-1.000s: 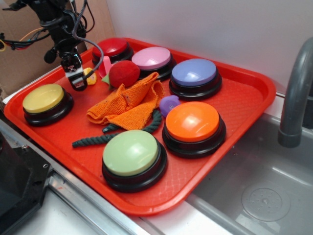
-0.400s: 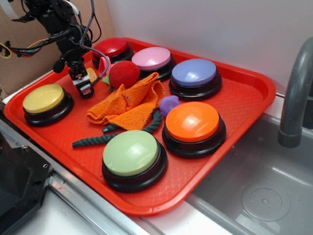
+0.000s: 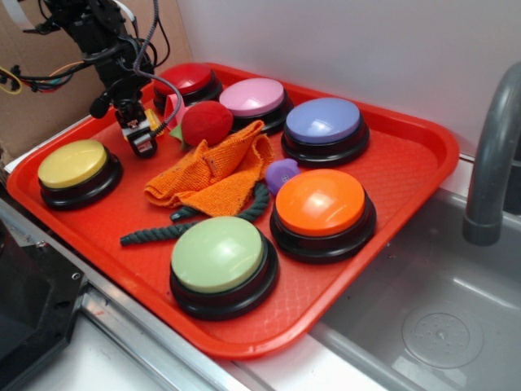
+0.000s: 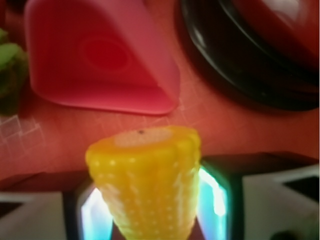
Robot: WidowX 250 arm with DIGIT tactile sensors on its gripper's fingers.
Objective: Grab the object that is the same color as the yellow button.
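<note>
Wrist view shows the small yellow bumpy toy corn (image 4: 145, 185) right between my two claw fingers (image 4: 220, 200), and it fills the gap, so my claw (image 4: 150, 210) is squeezed on the corn. Past the corn lies a pink plastic wedge (image 4: 100, 60) on the red tray (image 4: 50, 140), and the black base of a red dome button (image 4: 250, 60) sits off to the far side.

From the outside view, my claw (image 3: 142, 138) hangs low at the back of the tray, near the red fuzzy ball (image 3: 206, 122). The big yellow dome button (image 3: 73, 163) sits on its black base on the other side of my claw, toward the tray's left corner.

A second ago my claw was more toward the yellow button, with the corn beside it. Now it has slid over toward the ball and the corn sits inside it. I think the grab is made. Next I should lift up slowly, so the slippery little corn does not pop out.
</note>
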